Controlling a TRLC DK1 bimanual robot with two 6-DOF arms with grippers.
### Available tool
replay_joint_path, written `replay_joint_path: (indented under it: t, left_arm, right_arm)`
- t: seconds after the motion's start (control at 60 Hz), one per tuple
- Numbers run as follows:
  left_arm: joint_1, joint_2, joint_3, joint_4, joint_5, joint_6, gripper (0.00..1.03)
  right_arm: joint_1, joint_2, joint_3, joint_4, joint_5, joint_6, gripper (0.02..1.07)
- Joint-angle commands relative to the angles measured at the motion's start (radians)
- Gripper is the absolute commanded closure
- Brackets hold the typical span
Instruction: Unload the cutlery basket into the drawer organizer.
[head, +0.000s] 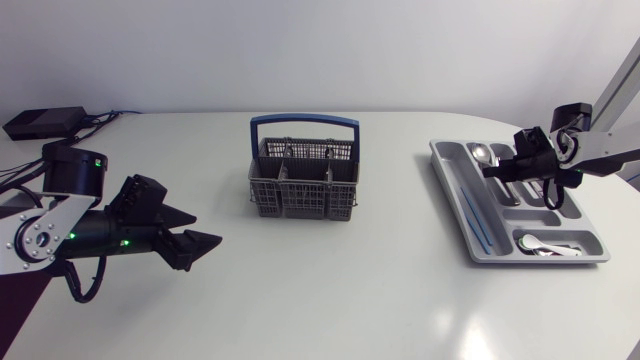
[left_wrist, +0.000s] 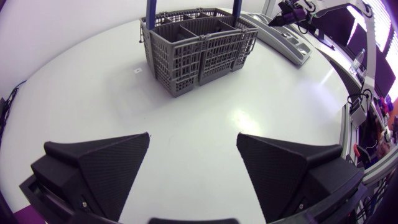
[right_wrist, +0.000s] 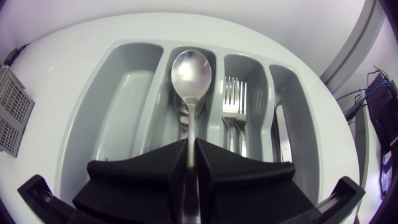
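The grey cutlery basket (head: 303, 172) with a blue handle stands mid-table; no cutlery shows in it from the left wrist view, where the basket (left_wrist: 199, 50) is well ahead of my left gripper (left_wrist: 193, 155). That gripper (head: 205, 245) is open and empty, low over the table's left part. The grey drawer organizer (head: 456, 215) lies at the right. My right gripper (right_wrist: 191, 152) is shut on a spoon's handle, and the spoon (right_wrist: 191, 71) hangs lengthwise over the organizer's (right_wrist: 127, 93) second compartment, above another spoon (right_wrist: 182, 115).
Forks (right_wrist: 233, 106) lie in the compartment beside the spoons, and a knife (right_wrist: 280, 124) in the one after. Small spoons (head: 550, 246) fill the organizer's near cross compartment. A thin blue item (head: 475, 222) lies in the long left one. A black box (head: 42, 122) sits far left.
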Motion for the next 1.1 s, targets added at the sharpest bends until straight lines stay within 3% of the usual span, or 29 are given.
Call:
replay_joint_path:
  t: [0.0,0.1,0.167,0.267,0.333,0.483,0.767,1.083]
  left_arm:
    - [0.013,-0.006,0.003,-0.004,0.004,0.002,0.05]
    - [0.014,-0.003,0.006,0.0,0.004,-0.001,0.05]
    - [0.022,0.006,0.014,0.009,0.004,-0.007,0.05]
    - [0.026,0.018,0.029,0.009,0.004,-0.012,0.05]
    - [0.028,0.02,0.036,0.011,0.004,-0.019,0.05]
    - [0.029,0.023,0.036,0.019,0.004,-0.026,0.05]
    - [0.04,0.141,0.158,0.059,0.004,-0.118,0.05]
    - [0.025,0.428,0.399,0.069,0.005,-0.208,0.05]
  right_arm:
    - [0.011,0.035,0.019,-0.004,0.01,0.029,1.01]
    - [0.019,0.035,0.009,-0.004,0.015,0.027,1.0]
    - [0.022,0.018,-0.005,-0.004,0.016,0.027,0.84]
    - [0.031,-0.003,-0.011,-0.002,0.021,0.027,0.72]
    - [0.039,-0.021,-0.013,-0.004,0.021,0.027,0.57]
    - [0.057,-0.1,-0.056,-0.01,0.021,0.021,0.47]
    - [0.247,-0.328,-0.212,-0.027,0.021,0.029,0.47]
    - [0.485,-0.354,-0.2,-0.103,0.022,0.081,0.47]
